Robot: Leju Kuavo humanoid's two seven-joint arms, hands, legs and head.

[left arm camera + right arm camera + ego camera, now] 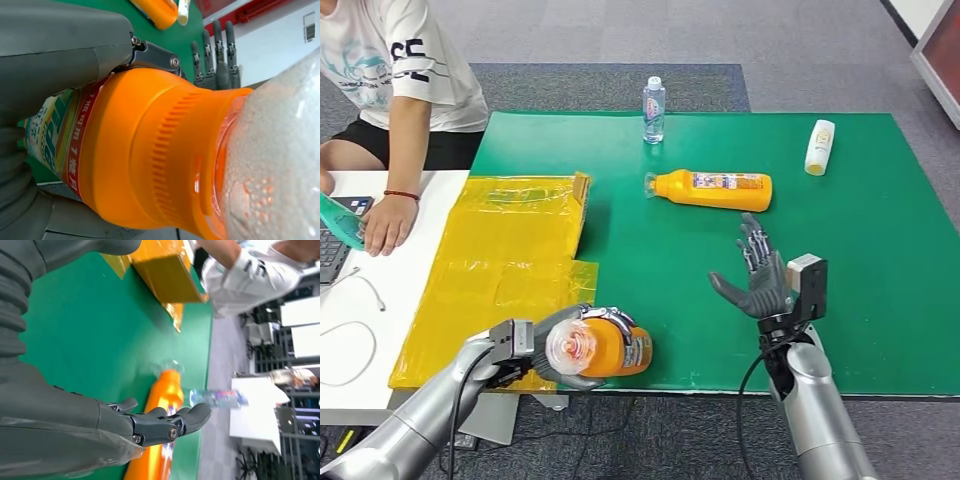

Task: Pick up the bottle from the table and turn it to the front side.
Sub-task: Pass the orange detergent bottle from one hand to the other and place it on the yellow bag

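Green cloth covers the table (848, 300), and at its near edge the left hand (569, 345) grips an orange bottle (610, 348), clear cap facing the camera, fingers partly hidden behind it. Right hand (758, 275) hovers to the right, holding nothing, fingers spread. Two orange bottles in all: the second orange bottle (716, 189) lies farther back. One water bottle (653, 109) stands far; one white bottle (820, 146) lies far right.

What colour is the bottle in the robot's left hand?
Orange bottle, clearest in the left wrist view.

orange bottle (610, 347), green table mat (848, 280), yellow plastic sheet (501, 260)
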